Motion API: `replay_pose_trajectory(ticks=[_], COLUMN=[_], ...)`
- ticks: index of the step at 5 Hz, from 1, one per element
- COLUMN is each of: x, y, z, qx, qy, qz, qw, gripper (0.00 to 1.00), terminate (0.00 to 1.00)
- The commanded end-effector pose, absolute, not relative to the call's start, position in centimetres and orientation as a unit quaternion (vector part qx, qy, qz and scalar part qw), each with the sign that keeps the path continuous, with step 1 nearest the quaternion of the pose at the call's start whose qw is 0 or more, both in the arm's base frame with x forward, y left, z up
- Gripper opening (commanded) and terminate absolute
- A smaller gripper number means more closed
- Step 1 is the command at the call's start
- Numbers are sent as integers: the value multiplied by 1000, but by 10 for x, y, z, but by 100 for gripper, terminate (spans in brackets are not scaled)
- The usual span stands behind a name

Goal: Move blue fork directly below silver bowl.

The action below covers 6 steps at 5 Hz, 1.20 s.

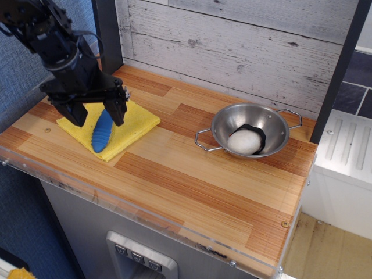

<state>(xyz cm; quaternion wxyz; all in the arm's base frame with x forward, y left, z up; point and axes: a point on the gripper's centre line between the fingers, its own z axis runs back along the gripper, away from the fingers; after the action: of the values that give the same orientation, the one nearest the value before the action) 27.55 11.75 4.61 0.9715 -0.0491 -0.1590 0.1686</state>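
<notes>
The blue fork [102, 132] lies on a yellow cloth [129, 125] at the left of the wooden counter; only its ribbed blue handle shows, the tines are hidden behind my gripper. My gripper [97, 114] is open, its two black fingers standing either side of the handle's upper part, low over the cloth. The silver bowl [278, 126] sits at the right of the counter with wire loop handles; a white ball-like object on something black lies inside it.
A dark post [108, 32] and a grey plank wall [232, 40] stand behind the counter. Bare wooden counter [203, 186] stretches in front of the bowl to a clear plastic front edge. A white unit [349, 151] is at the right.
</notes>
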Motion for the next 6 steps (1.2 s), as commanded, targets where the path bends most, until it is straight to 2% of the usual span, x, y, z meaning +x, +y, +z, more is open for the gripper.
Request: replay_pose_trajectory(ticks=[1, 3, 4, 6], x=[283, 284, 284, 288], y=[126, 134, 132, 130], z=[47, 34, 29, 25], qx=[-10, -3, 5, 14], qy=[-167, -154, -147, -145], qz=[168, 178, 173, 165], qw=[971, 972, 974, 976], gripper=[100, 100, 0, 0], terminate=[0, 0, 0, 0])
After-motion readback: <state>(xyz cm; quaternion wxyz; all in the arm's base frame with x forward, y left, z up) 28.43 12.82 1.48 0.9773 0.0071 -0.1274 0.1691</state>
